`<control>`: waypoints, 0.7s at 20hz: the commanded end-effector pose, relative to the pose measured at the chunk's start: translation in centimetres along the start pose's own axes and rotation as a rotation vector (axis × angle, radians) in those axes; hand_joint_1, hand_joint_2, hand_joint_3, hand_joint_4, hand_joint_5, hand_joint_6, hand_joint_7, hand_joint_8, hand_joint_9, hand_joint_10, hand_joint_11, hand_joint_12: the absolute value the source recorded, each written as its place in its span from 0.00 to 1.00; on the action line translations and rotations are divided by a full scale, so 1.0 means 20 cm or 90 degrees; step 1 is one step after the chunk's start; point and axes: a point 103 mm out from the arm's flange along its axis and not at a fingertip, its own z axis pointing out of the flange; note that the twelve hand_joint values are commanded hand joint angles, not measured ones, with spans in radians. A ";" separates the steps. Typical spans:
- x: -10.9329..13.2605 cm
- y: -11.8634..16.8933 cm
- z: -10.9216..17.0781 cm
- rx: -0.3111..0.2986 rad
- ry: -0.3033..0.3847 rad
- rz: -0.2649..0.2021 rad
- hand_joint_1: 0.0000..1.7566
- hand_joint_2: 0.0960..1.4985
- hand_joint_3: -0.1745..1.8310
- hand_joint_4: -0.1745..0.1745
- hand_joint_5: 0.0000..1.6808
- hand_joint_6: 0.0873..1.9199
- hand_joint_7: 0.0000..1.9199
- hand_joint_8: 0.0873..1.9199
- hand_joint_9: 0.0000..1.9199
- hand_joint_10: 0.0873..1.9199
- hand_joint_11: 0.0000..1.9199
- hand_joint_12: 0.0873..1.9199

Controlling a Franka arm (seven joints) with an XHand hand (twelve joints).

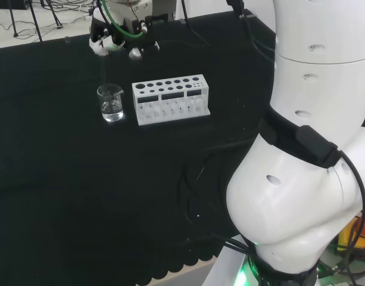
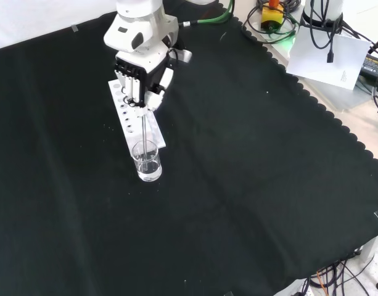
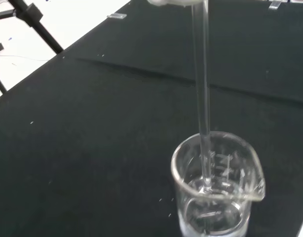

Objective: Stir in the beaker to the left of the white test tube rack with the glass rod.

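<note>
Beaker (image 1: 111, 103), holding a little clear liquid, stands just beside the white test tube rack (image 1: 171, 98) toward the surface's (image 1: 63, 179) far edge in the head view; the hand (image 1: 114, 36) hangs above it. Front view: fingers (image 2: 139, 86) curled round the glass rod (image 2: 143, 132), upright, its tip inside the beaker; open cloth spreads toward the scalloped edge. Wrist view: rod tip dips into the liquid.

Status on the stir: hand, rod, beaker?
Hand shut on glass rod, held upright. Rod tip inside beaker, in clear liquid. Beaker upright beside white test tube rack. Nothing in the way.
</note>
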 end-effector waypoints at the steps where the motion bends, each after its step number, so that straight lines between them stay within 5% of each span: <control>1: -0.11 -0.05 0.00 0.003 -0.006 0.020 0.75 0.72 0.00 0.00 0.78 0.04 0.63 0.48 0.85 0.34 0.85 0.30; 9: -0.11 -0.14 -0.01 0.002 -0.008 0.029 0.75 0.72 0.00 0.00 0.78 0.04 0.63 0.48 0.85 0.34 0.85 0.30; 14: -0.02 -0.12 -0.02 -0.003 -0.007 0.011 0.75 0.72 0.00 0.00 0.78 0.04 0.63 0.48 0.85 0.34 0.85 0.30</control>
